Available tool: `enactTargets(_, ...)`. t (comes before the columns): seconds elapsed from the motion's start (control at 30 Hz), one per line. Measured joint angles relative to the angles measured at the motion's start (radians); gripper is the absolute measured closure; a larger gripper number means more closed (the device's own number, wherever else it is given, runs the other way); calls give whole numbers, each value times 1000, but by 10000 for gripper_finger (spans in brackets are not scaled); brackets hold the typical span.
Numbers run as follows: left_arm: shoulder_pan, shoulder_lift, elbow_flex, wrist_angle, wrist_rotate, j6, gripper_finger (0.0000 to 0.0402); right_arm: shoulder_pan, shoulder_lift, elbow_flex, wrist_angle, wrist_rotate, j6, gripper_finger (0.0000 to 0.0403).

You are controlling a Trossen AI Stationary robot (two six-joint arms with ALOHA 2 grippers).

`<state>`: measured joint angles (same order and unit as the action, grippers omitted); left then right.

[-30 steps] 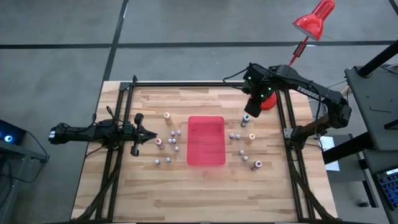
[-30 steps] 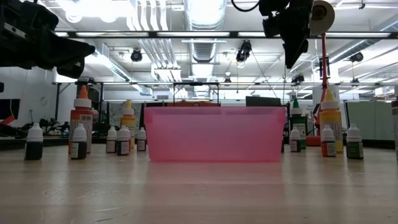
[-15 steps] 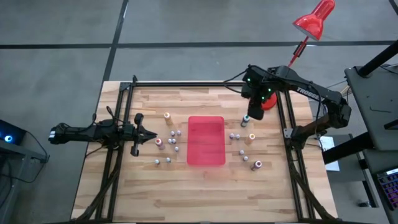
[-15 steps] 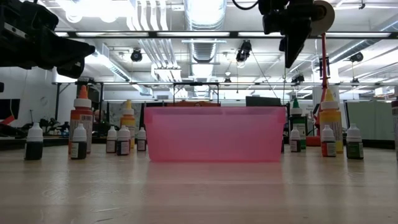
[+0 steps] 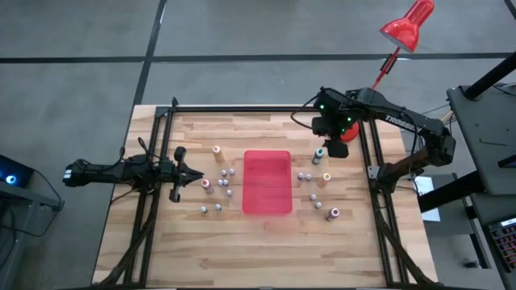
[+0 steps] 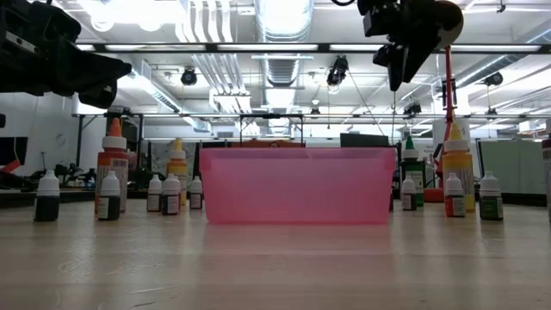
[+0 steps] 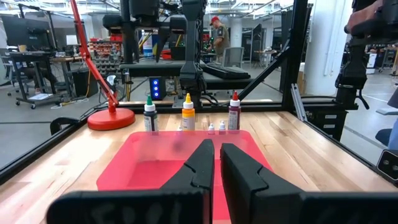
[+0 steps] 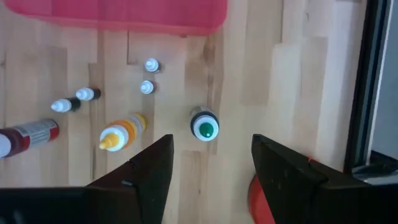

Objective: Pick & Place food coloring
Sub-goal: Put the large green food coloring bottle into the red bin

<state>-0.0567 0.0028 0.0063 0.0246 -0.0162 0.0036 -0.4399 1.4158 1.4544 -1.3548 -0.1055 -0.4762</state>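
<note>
With my right claw (image 8: 211, 163) spread wide above the green-capped bottle (image 8: 204, 126), I feared an off-centre descent toppling it.

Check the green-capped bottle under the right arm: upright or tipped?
Upright. The green-capped bottle shows its round cap end-on in the right wrist view, standing between the right gripper's open jaws, untouched.

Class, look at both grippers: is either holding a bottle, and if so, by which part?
Nothing is held. The right gripper is open above the green-capped bottle, not touching it. The left gripper is shut and empty beside the red tray.
</note>
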Motion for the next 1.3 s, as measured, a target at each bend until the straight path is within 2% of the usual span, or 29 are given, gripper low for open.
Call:
enactTargets(0.43, 0, 0, 0, 0, 0, 0, 399, 10, 7, -90, 18, 0, -4, 193)
enactTargets(0.8, 0, 0, 0, 0, 0, 0, 399, 10, 7, -215, 186, 1, -3, 193)
enactTargets(1.07, 0, 0, 0, 0, 0, 0, 399, 10, 7, -288, 226, 5, -5, 193)
enactTargets(1.3, 0, 0, 0, 0, 0, 0, 399, 9, 7, -347, 271, 79, -6, 193)
